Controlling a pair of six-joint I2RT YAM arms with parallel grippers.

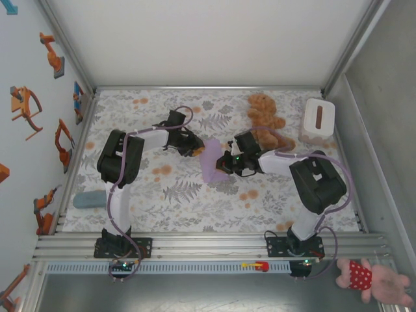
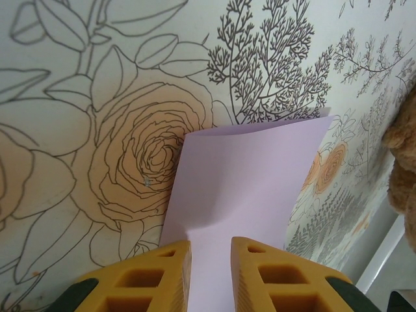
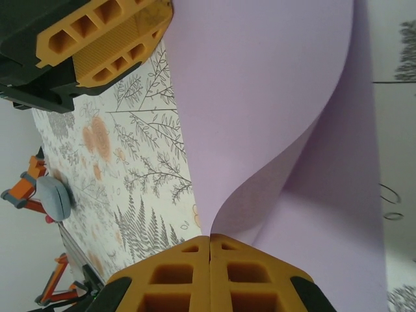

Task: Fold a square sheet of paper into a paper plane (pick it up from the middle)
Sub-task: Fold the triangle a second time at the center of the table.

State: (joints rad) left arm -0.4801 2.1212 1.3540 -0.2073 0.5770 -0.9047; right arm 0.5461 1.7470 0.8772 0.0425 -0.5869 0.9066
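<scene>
There are two robot arms, the left arm (image 1: 120, 159) and the right arm (image 1: 316, 182), both based at the near edge. Each carries one gripper, making two: the left gripper (image 1: 195, 148) and the right gripper (image 1: 224, 166). Each gripper has two yellow fingers (image 2: 162, 273), four in all. One lavender square sheet of paper (image 1: 211, 159) is at mid-table. One brown teddy bear (image 1: 263, 114) sits far right, with one white box (image 1: 318, 117) to its right. One grey-blue oblong object (image 1: 90, 199) lies near left. One pink plush toy (image 1: 374, 279) lies off the table, near right. One small red piece (image 1: 260, 265) sits on the near rail. At least six orange robot-arm stickers (image 1: 26, 107) mark the left wall.
</scene>
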